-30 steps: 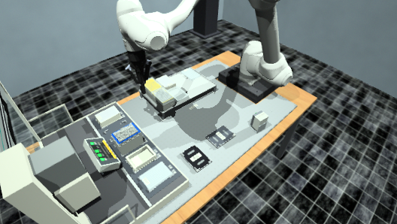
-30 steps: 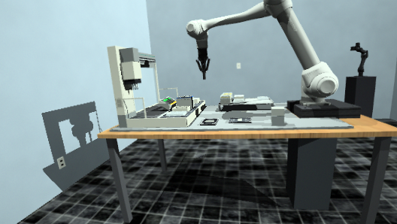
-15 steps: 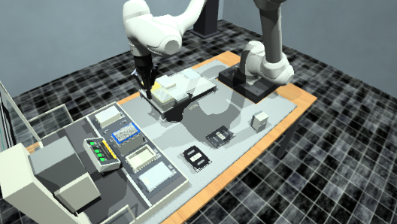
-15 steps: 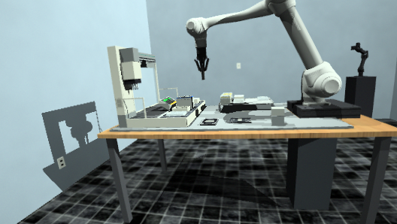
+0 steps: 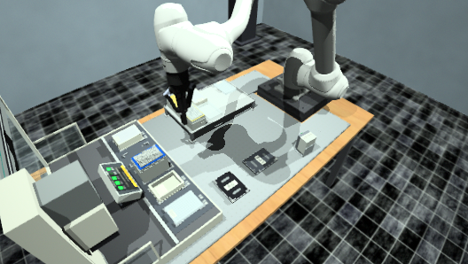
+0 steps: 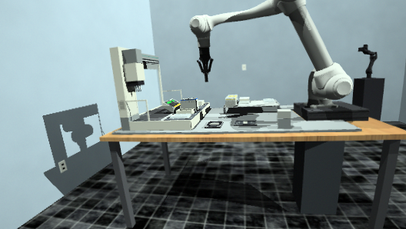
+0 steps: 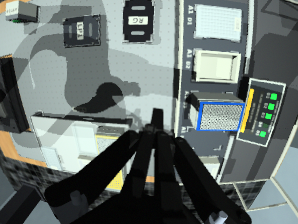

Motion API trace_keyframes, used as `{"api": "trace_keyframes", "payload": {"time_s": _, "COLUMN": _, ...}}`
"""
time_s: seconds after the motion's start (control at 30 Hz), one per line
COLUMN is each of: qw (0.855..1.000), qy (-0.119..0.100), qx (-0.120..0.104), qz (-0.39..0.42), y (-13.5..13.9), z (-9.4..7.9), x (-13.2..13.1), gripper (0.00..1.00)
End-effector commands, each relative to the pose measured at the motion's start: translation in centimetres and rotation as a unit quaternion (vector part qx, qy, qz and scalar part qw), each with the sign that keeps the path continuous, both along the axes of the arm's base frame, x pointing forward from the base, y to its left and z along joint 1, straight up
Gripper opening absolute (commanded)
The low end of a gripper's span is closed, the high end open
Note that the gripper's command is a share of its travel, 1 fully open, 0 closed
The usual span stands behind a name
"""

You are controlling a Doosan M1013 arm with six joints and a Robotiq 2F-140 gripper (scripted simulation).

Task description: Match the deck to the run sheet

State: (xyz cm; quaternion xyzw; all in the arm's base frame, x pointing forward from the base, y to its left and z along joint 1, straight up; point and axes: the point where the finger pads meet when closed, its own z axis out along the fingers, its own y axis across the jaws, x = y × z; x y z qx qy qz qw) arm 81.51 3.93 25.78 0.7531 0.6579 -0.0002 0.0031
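My gripper [image 5: 182, 118] is shut and empty, high above the table between the deck and the near end of SHELF [image 5: 217, 105]; it also shows in the side view [image 6: 206, 78] and in the wrist view [image 7: 154, 119]. The deck row holds a lidded plate [image 5: 183, 207] [image 7: 216, 22], an open white reservoir [image 5: 166, 185] [image 7: 216, 66], a blue uncovered tip rack [image 5: 148, 158] [image 7: 220, 115] and a pale covered item [image 5: 128, 136] at the far end. SHELF carries a yellow-edged rack [image 5: 195, 116] and other pale labware. Some of the labels can be read in the wrist view.
Two black nests [image 5: 259, 161] [image 5: 231, 186] lie on the mat near the front edge. A small grey box [image 5: 306, 143] stands to their right. The liquid handler's panel with green lights [image 5: 119, 182] and its tall gantry [image 6: 131, 77] flank the deck.
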Motion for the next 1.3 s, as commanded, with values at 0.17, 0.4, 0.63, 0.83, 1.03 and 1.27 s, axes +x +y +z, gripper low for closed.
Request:
{"api": "trace_keyframes", "payload": {"time_s": 0.17, "qw": 1.000, "qy": -0.001, "qx": 0.000, "qz": 0.000, "y": 3.0, "z": 0.1, "x": 0.0, "gripper": 0.10}}
{"api": "trace_keyframes", "payload": {"time_s": 0.4, "qw": 1.000, "qy": -0.001, "qx": 0.000, "qz": 0.000, "y": 6.5, "z": 0.1, "x": 0.1, "gripper": 0.10}}
{"api": "trace_keyframes", "payload": {"time_s": 0.63, "qw": 1.000, "qy": -0.001, "qx": 0.000, "qz": 0.000, "y": 9.0, "z": 0.1, "x": 0.1, "gripper": 0.10}}
{"api": "trace_keyframes", "payload": {"time_s": 0.83, "qw": 1.000, "qy": -0.001, "qx": 0.000, "qz": -0.001, "y": 11.0, "z": 0.1, "x": 0.1, "gripper": 0.10}}
{"api": "trace_keyframes", "payload": {"time_s": 1.03, "qw": 1.000, "qy": -0.001, "qx": 0.000, "qz": -0.001, "y": 14.0, "z": 0.1, "x": 0.1, "gripper": 0.10}}
{"api": "trace_keyframes", "payload": {"time_s": 1.27, "qw": 1.000, "qy": -0.001, "qx": 0.000, "qz": -0.001, "y": 16.5, "z": 0.0, "x": 0.1, "gripper": 0.10}}
